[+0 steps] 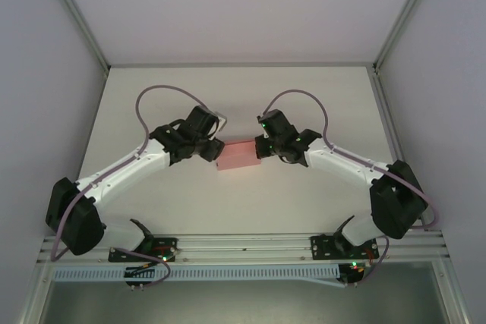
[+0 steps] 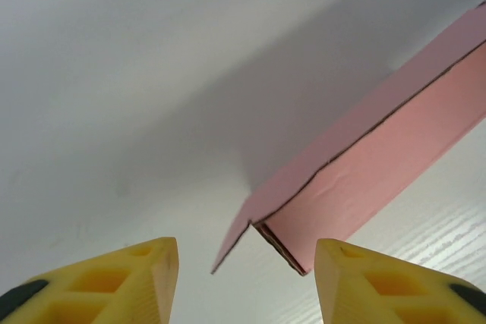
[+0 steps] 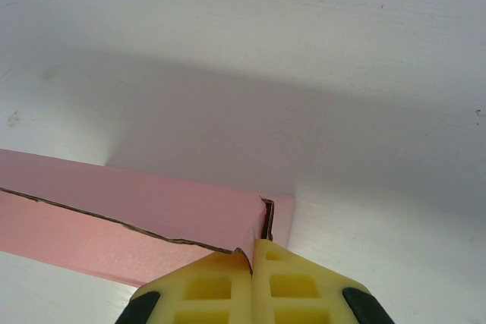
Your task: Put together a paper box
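In the top view, the paper box (image 1: 239,155) is held up above the white table (image 1: 228,96) in the middle of the frame, between the two arms. It is already a folded body and no longer a flat sheet: both wrist views show two long pink faces that meet along a seam with a dark cut edge.

The right gripper (image 3: 253,252), at the bottom centre of its own view, has its fingers pressed together on a thin edge of card at the corner of the box (image 3: 137,202), so we judge that it holds this end. The left gripper (image 2: 244,252) has its jaws moderately apart. The other end of the box (image 2: 364,165) lies just ahead of them and touches neither finger.

At that end, in the lower middle of the frame, one flap stands out loosely. We think the closing of the ends is what is left.

From above, both grippers cover the ends. We cannot tell whether any tab is tucked in, and the inside is hidden. The long faces are cut off by the frame edges in both wrist views.
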`<state>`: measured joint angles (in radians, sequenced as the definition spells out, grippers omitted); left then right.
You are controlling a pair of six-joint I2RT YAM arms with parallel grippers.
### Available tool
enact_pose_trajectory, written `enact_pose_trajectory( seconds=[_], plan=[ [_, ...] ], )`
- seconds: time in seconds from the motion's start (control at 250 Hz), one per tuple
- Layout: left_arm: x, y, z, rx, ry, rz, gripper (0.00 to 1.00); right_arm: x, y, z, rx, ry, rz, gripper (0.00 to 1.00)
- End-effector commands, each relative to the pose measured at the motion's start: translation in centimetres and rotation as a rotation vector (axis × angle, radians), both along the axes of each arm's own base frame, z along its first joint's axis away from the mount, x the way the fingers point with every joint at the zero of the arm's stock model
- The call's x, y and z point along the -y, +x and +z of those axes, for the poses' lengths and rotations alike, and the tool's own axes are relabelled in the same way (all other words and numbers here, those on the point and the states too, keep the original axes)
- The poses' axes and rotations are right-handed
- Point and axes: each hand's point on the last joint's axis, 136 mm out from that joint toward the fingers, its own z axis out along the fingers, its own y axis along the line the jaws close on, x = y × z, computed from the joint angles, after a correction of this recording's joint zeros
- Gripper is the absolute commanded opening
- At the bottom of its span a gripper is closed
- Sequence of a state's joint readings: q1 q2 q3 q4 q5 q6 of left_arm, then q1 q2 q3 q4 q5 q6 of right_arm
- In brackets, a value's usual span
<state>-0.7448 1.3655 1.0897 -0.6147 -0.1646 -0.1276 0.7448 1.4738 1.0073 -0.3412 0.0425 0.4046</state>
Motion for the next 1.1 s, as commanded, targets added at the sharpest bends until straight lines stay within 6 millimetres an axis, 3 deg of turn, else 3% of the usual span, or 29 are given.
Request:
enact_pose_trajectory(
  seconds=[0.0, 0.2, 0.295, 0.379, 0.559, 1.014, 1.094],
  plan=[
    [0.0, -0.6, -0.6, -0.033, -0.034, 0.013, 0.5, 0.9, -1.7, -1.9, -0.087, -0.077, 0.004, 0.0],
    [-1.0, 0.3, -1.1, -0.025, 0.009, 0.034, 0.48, 0.6, -1.9, -2.1, -0.097, -0.068, 0.016, 0.0],
    [-1.5, 0.8, -1.4, -0.042, 0.003, 0.045, 0.38, 0.7, -2.0, -2.3, -0.102, -0.074, 0.018, 0.0],
    [-0.6, 1.1, -1.2, -0.042, -0.036, 0.02, 0.27, 0.8, -1.9, -2.3, -0.099, -0.078, 0.017, 0.0],
    [0.7, 0.3, -1.4, -0.065, -0.097, -0.047, 0.2, 0.8, -2.0, -2.5, -0.102, -0.08, 0.018, 0.0],
    [0.2, 0.1, -3.3, -0.111, -0.049, -0.027, 0.18, 0.8, -2.0, -2.4, -0.098, -0.083, 0.024, 0.0],
    [0.1, 0.1, -3.3, -0.106, -0.05, -0.018, 0.13, 0.9, -2.1, -2.4, -0.098, -0.082, 0.023, 0.0]
  ],
)
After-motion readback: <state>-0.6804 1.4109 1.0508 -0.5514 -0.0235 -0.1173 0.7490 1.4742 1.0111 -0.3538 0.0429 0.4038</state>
